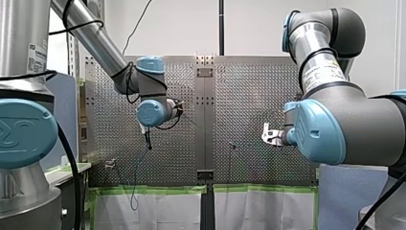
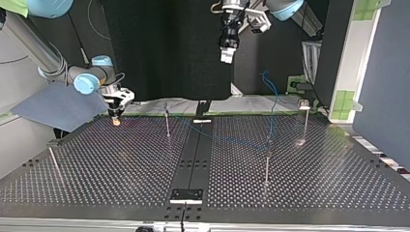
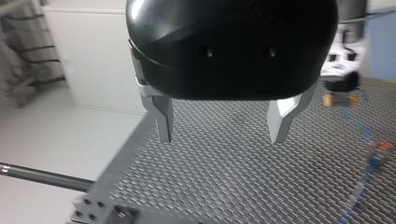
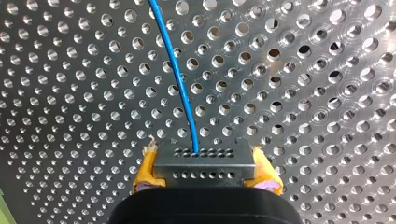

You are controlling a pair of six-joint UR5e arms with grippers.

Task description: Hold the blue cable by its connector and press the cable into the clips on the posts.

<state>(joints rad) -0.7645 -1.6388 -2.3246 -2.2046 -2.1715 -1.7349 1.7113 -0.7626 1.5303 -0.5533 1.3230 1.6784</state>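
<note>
The blue cable (image 4: 180, 79) runs off the right wrist view's edge, far end unseen.

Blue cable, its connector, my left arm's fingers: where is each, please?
blue cable (image 4: 174, 63): right wrist view, mid-length of the strand.
connector (image 4: 204, 164): right wrist view, its holed metal face.
left fingers (image 3: 161, 116): left wrist view, both metal fingers, below the black gripper body.

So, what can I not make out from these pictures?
Clips on the posts: too small in the top view to tell whether the blue cable sits in any.
Cable past the connector: cut off by the right wrist view's edge.
Right gripper: blurred in the left wrist view.
</note>
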